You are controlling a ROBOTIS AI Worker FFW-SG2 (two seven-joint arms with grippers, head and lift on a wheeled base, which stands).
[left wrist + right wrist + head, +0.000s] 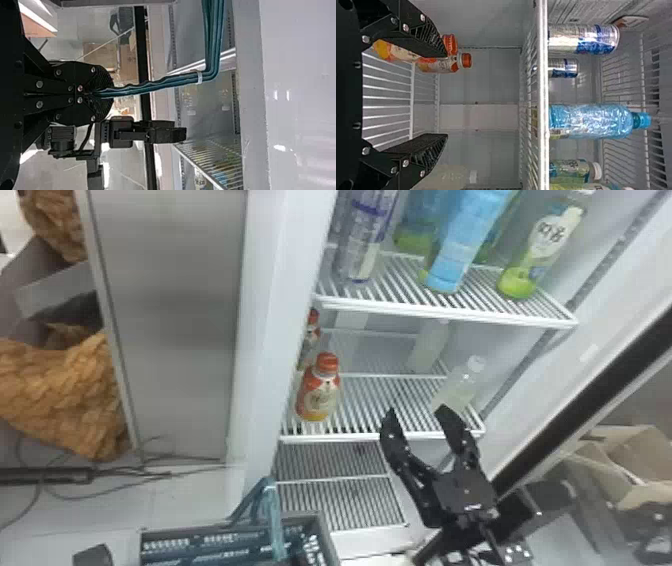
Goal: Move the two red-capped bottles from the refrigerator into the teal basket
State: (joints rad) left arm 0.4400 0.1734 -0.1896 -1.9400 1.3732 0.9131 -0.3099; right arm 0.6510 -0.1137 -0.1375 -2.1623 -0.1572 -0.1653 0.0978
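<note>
I find the front red-capped bottle point(319, 390) upright on the lower wire shelf point(350, 437), beside the refrigerator's side wall point(272, 320). The rear red-capped bottle point(311, 332) stands behind it, partly hidden by that wall. My right claw point(417, 415) is spread and empty, its fingers directed into the compartment, off to the right of both bottles. My left claw point(91, 94) is pressed together on the handle point(272, 515) of the teal basket point(326, 535), which is in front of and below the shelf.

Risks noted: a sideways approach by the right claw could push the front bottle against the wall or topple it into the rear one. Opening beside the pale bottle point(457, 390), the outer finger could knock that too. The upright handle could catch a bottle being lowered, and a basket carried by its handle may tilt under an off-centre load. The handle's seating between the left fingers appears sound, though I cannot fully confirm it.

Materials: the bottles are rounded and smooth-looking, with orange and white wrapping and ribbed caps, and could slip if pinched high. The shelf is white parallel wire; a base may catch on it. The basket is slotted, probably plastic, its handle slim and wavy-edged.
</note>
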